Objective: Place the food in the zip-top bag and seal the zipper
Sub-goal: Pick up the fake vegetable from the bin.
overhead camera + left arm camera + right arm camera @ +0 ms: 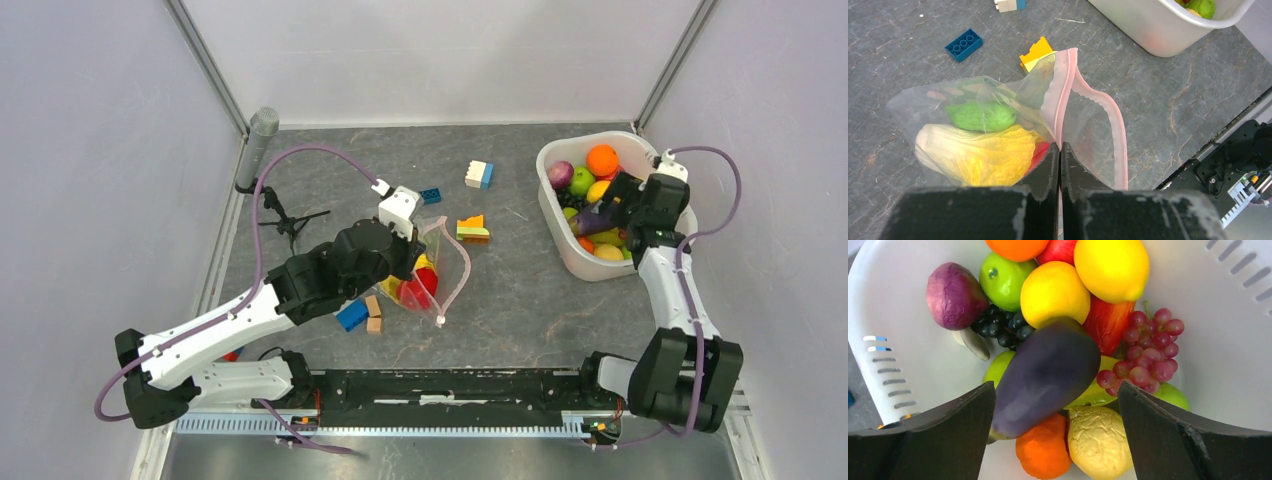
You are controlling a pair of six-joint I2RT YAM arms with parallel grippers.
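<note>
Top external: you have one zip-top bag [445, 275], one basket [572, 266] at two o'clock, grey table [520, 310]; left fingers [1048, 167] pinch zipper [1066, 85], right fingers [943, 435] released.

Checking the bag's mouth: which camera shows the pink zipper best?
Left wrist view: the zipper is close and gaping open, one side pinched in the shut left gripper. The top view gives only a thin pink loop beside the left arm. The right wrist view shows the white basket, no zipper.
</note>
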